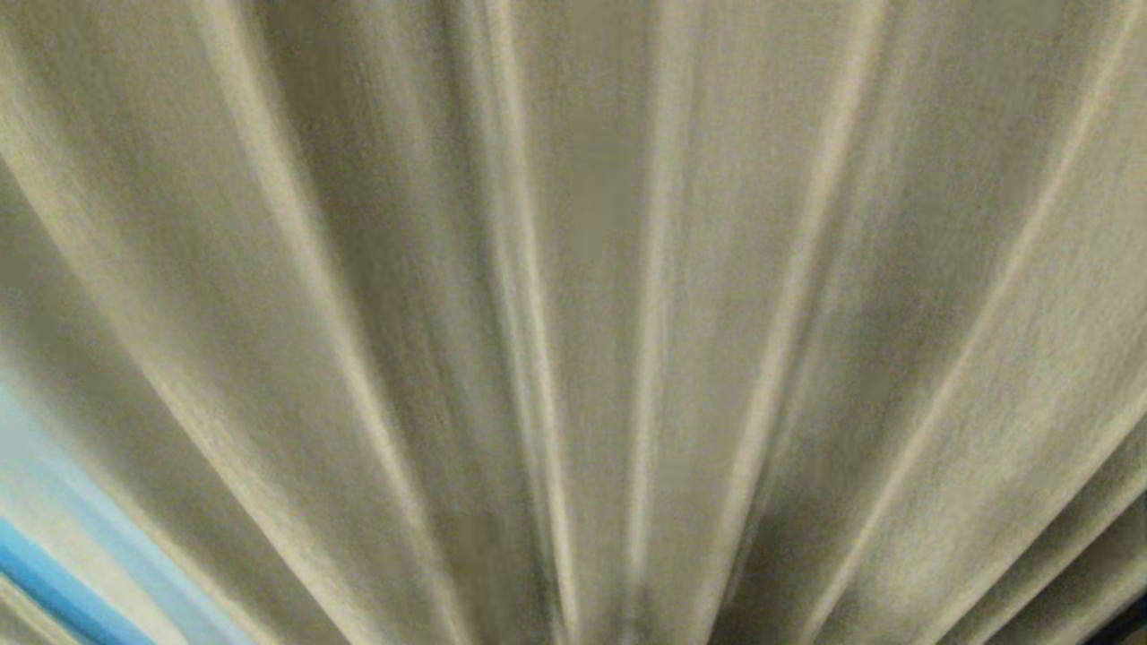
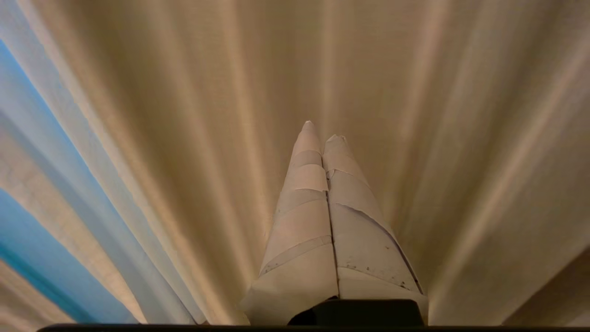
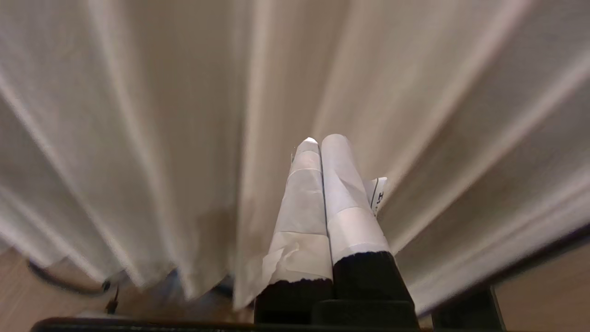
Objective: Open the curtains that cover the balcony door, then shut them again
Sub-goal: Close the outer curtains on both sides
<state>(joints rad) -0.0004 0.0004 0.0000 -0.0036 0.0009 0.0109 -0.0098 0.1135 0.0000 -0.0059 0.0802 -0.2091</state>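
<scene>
The cream-beige pleated curtains point(image 1: 573, 296) fill the head view from edge to edge, hanging in long folds. The balcony door is hidden behind them. A thin white sheer point(image 2: 50, 152) shows pale blue light at one side of the left wrist view, beside the thick curtains point(image 2: 415, 115). My left gripper point(image 2: 322, 131) is shut, its tape-wrapped fingers pressed together and pointing at the fabric with nothing between them. My right gripper point(image 3: 322, 138) is also shut and empty, aimed at the curtains point(image 3: 184, 115) near their lower hem. Neither arm appears in the head view.
In the right wrist view a strip of brownish floor point(image 3: 27, 295) shows under the curtain hem, with a dark cable point(image 3: 60, 281) lying on it. A dark frame edge point(image 3: 530, 258) runs along the other side.
</scene>
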